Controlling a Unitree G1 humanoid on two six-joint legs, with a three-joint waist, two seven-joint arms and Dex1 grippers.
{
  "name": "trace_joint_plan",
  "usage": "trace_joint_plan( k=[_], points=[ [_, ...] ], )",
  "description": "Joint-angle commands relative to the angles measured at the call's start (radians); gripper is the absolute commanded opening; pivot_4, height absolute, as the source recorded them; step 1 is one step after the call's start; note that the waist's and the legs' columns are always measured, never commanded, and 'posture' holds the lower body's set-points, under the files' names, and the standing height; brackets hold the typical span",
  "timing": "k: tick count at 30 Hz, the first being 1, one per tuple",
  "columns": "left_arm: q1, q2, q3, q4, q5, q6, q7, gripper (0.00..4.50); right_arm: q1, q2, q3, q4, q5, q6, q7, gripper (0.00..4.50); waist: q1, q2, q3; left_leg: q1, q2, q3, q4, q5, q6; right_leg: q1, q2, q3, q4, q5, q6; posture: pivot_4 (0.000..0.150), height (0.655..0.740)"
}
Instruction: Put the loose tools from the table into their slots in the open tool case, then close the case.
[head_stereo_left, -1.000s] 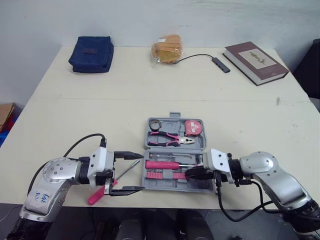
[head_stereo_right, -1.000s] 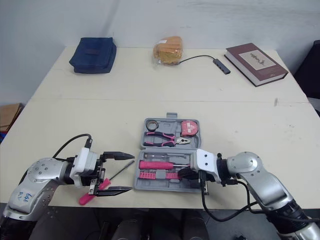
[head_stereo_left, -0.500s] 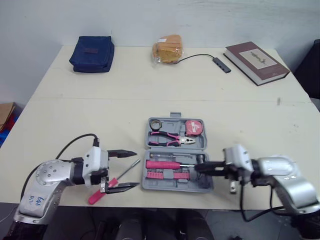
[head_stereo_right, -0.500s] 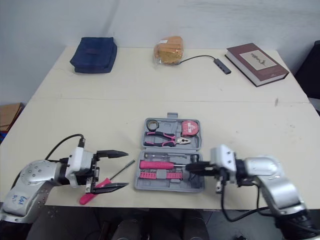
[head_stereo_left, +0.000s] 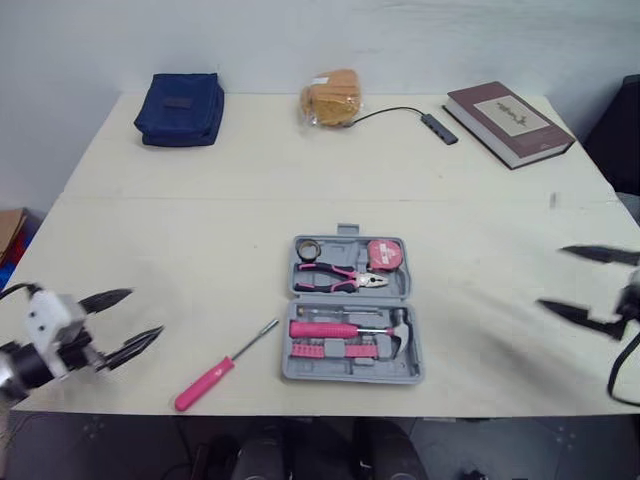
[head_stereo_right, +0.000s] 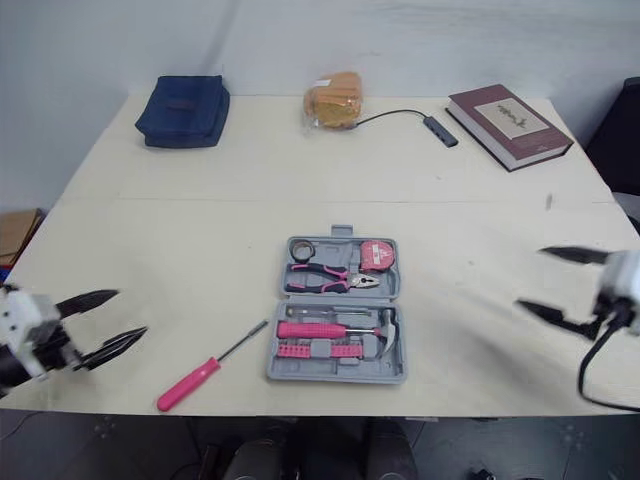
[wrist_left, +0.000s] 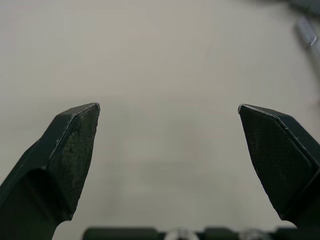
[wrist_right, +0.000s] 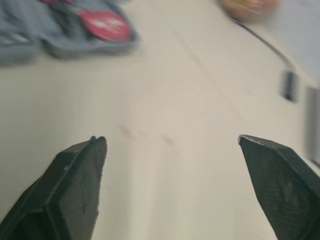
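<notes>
Head stereo over tool case (head_stereo_left: 345, 372), wrists close

Light: diffuse, moderately bright, from overhead; even across the tabletop (head_stereo_left: 200, 230), no glare. Wall (head_stereo_left: 400, 40) beyond the far edge slightly dimmer.

Shadows: soft and narrow. A thin rim runs along the near edge of the tool case (head_stereo_left: 345, 375), and a faint line lies beside the screwdriver (head_stereo_left: 225, 365). Pouch (head_stereo_left: 180, 108) at the far-left corner is dark, its folds barely readable.

Blur: left gripper (head_stereo_left: 145, 312) at the near-left corner and right gripper (head_stereo_left: 551, 277) at the right edge are both streaked, outlines soft. Centre of the tabletop is crisp.

Left wrist view: spread fingers (wrist_left: 75, 145) sharp, surface behind them out of focus.

Right wrist view: smeared behind the fingers; tool case and cable (wrist_right: 260, 37) reduced to soft patches.
</notes>
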Motion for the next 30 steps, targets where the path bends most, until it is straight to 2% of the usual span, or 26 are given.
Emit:
trace_joint_plan(
  k=[1,6,10,15,24,30],
  points=[
    [0.013,0.018,0.113,0.076,0.008,-0.062,0.056,4.5,-0.024,-0.047,-0.028,0.195,-0.041,-0.12,-0.019,4.45,-0.002,0.0,0.0,0.0,0.002,0.0,0.0,0.0,-0.001,0.0,0.001,0.0,0.0,0.0,-0.001,0.15,0.74],
    [0.03,0.004,0.16,0.059,-0.026,-0.039,0.082,4.5,-0.044,-0.048,-0.033,0.315,-0.041,-0.063,-0.117,4.45,-0.01,0.002,0.0,0.001,0.003,0.001,0.001,-0.001,-0.003,0.0,0.0,0.001,0.001,0.0,-0.001,0.15,0.74],
    [0.03,-0.011,0.145,-0.041,-0.056,0.005,0.091,4.5,-0.013,-0.016,-0.002,0.239,-0.032,-0.073,-0.077,4.45,-0.013,0.002,0.0,0.001,0.006,0.001,0.001,-0.001,-0.006,0.0,-0.003,0.001,0.001,0.001,-0.003,0.15,0.74],
    [0.061,-0.029,0.11,-0.196,-0.082,0.063,0.08,4.5,-0.056,0.092,0.021,0.021,0.059,0.08,-0.108,4.45,-0.03,0.002,0.0,0.002,0.009,0.001,0.001,0.0,-0.008,0.0,0.002,0.001,0.001,0.001,-0.004,0.15,0.74],
    [0.208,-0.106,0.051,-0.516,-0.123,0.177,0.088,4.5,-0.03,0.298,0.147,-0.565,0.261,0.383,-0.145,4.45,-0.022,0.004,0.0,0.001,0.01,0.002,0.001,0.0,-0.008,-0.001,0.003,0.002,0.002,0.001,-0.004,0.15,0.74],
    [0.332,-0.187,-0.022,-0.667,-0.137,0.252,0.118,4.5,0.04,0.384,0.242,-0.815,0.342,0.42,-0.074,4.45,-0.001,0.003,0.0,0.0,0.01,0.002,0.001,-0.001,-0.008,-0.001,0.004,0.002,0.001,0.001,-0.005,0.15,0.74]
  ],
)
